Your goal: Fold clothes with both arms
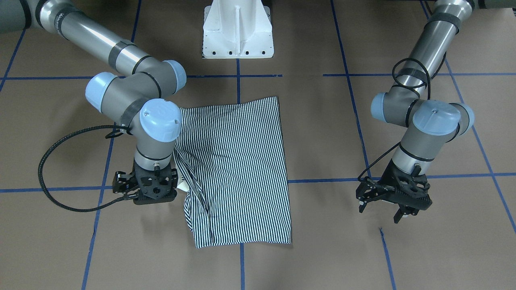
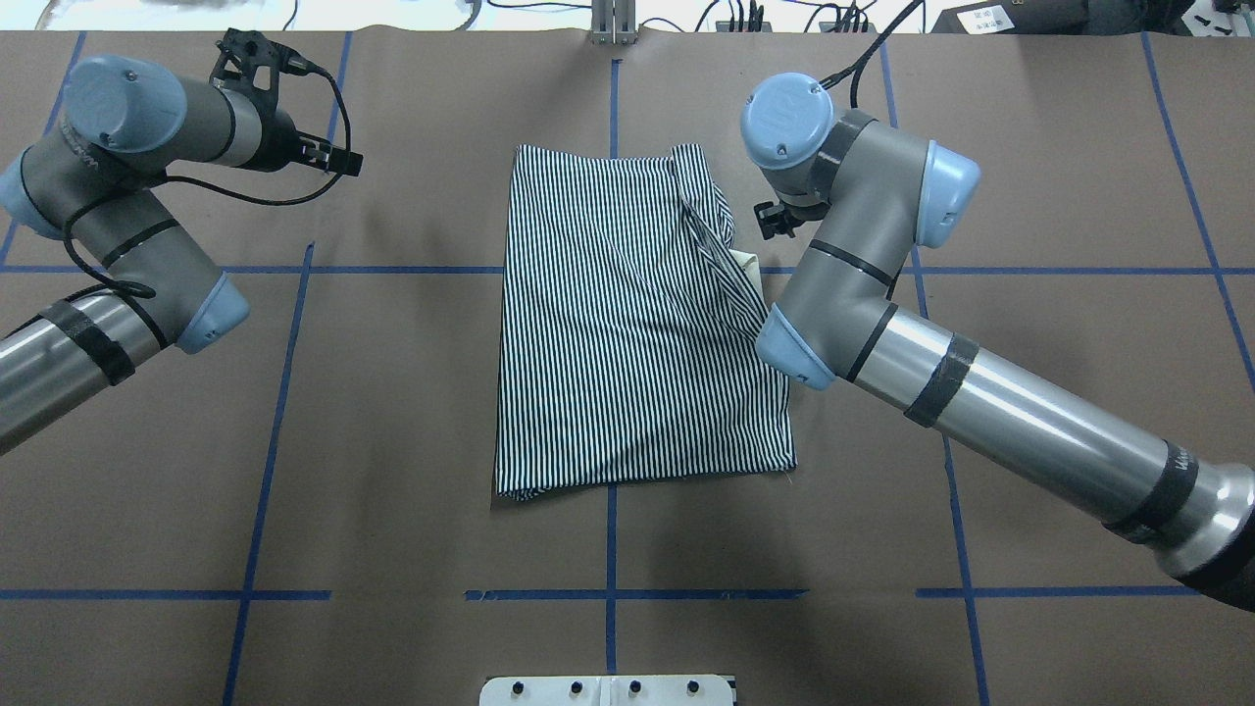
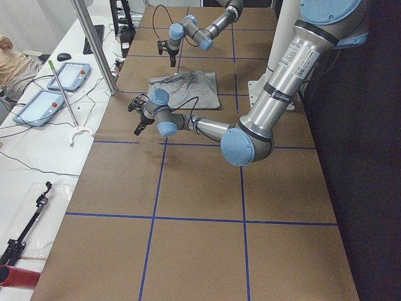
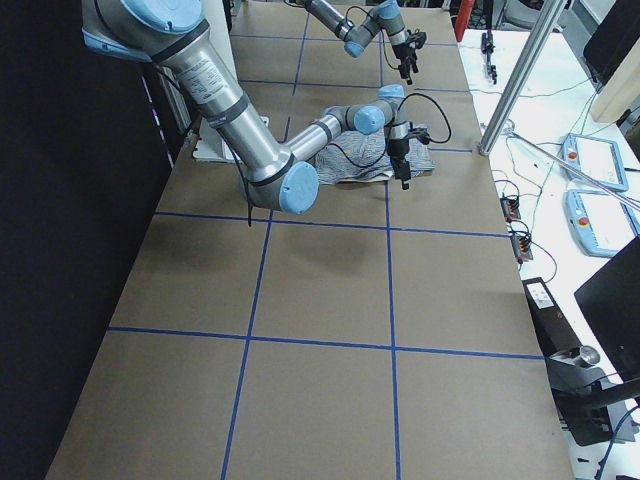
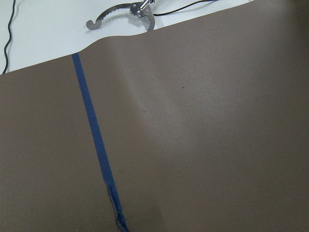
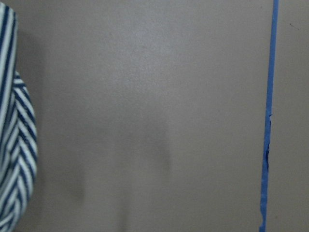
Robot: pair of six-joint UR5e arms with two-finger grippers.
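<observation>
The striped clothes [image 1: 238,169] [image 2: 627,324] lie as one folded, roughly rectangular piece at the table's middle, with a rumpled fold and a bit of cream collar [image 2: 747,265] along the side toward my right arm. My right gripper [image 1: 155,193] [image 2: 775,221] points down beside that rumpled edge. It is open. Its wrist view shows only a striped edge [image 6: 14,145] and bare table. My left gripper [image 1: 380,213] [image 2: 338,159] hangs open over bare table, well away from the shirt, holding nothing.
The white pedestal base [image 1: 238,30] stands at the robot's side of the table. Blue tape lines [image 2: 608,593] grid the brown surface. A white side bench with tablets [image 3: 47,103], cables and a metal pole [image 3: 94,44] runs along the far edge.
</observation>
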